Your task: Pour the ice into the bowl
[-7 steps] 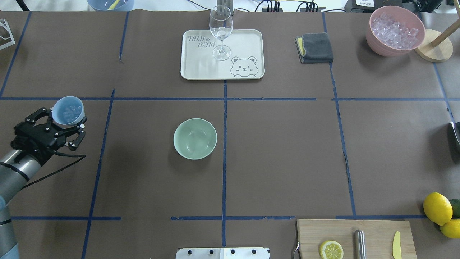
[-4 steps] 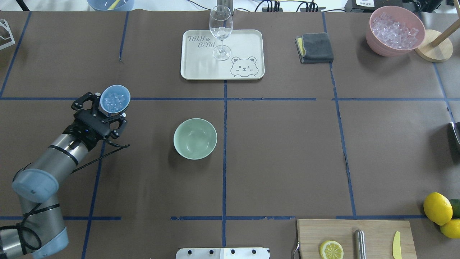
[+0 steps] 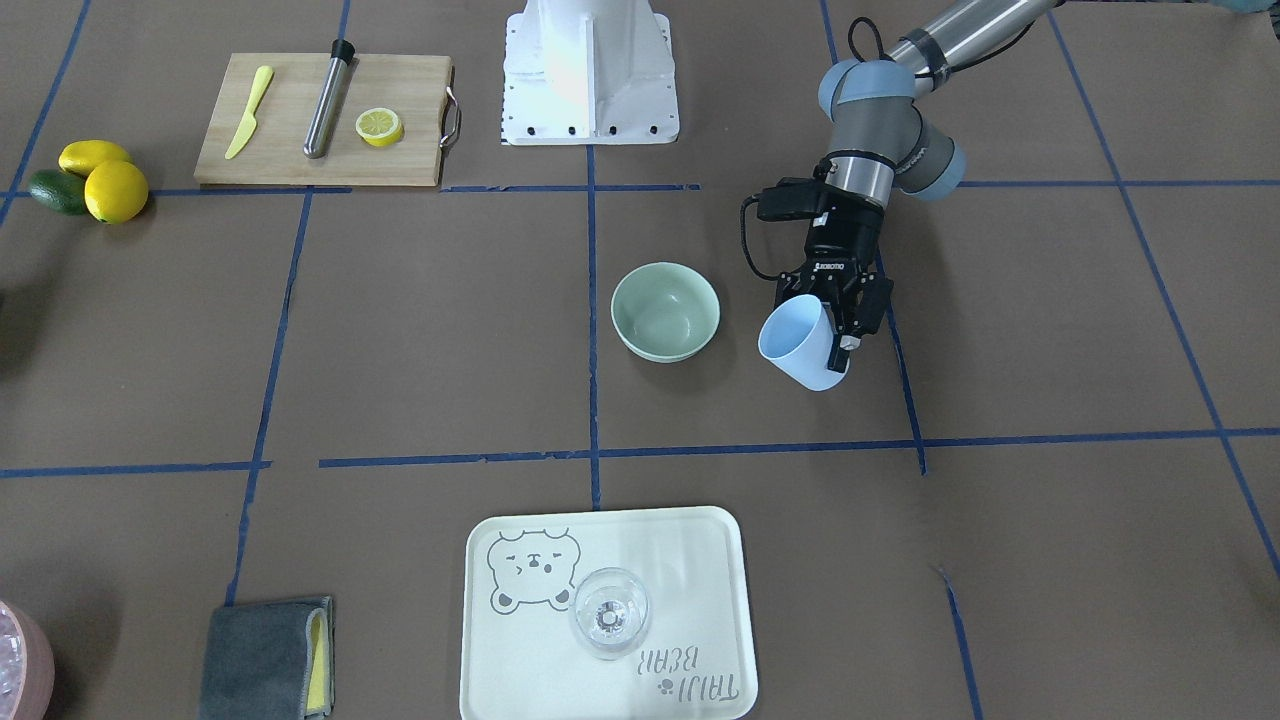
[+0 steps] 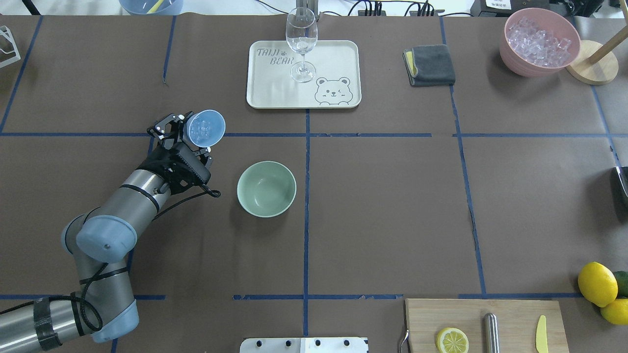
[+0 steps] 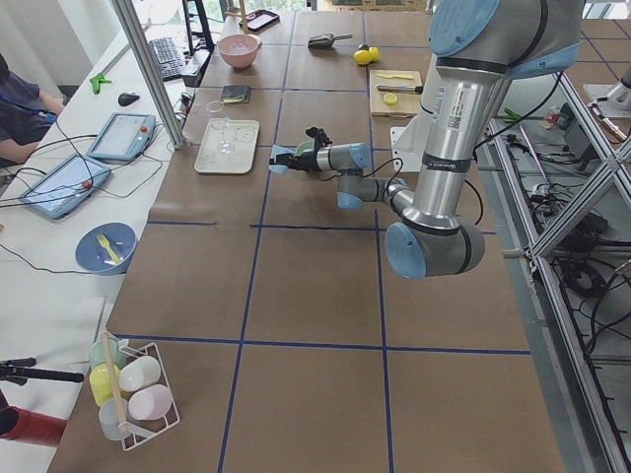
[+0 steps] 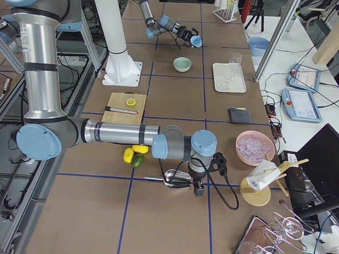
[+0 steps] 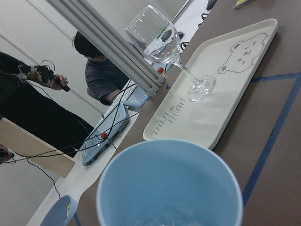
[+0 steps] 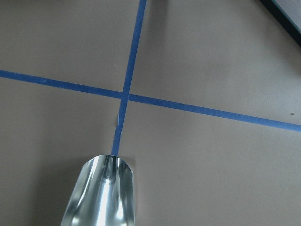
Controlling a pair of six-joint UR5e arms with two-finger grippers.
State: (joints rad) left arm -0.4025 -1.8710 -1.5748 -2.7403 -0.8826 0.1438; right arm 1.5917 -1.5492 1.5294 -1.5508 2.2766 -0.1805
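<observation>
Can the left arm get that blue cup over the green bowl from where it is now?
Probably yes: the left gripper holds the blue cup close beside the bowl, with only bare table between them.

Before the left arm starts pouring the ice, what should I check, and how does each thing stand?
1. Left gripper shut on the blue cup: ok.
2. Ice inside the cup: ok.
3. Cup's mouth above the mint-green bowl: not ok, it hangs beside the bowl, apart from it.
4. Bowl upright and empty: ok.
5. Path from cup to bowl free of other things: ok.
</observation>
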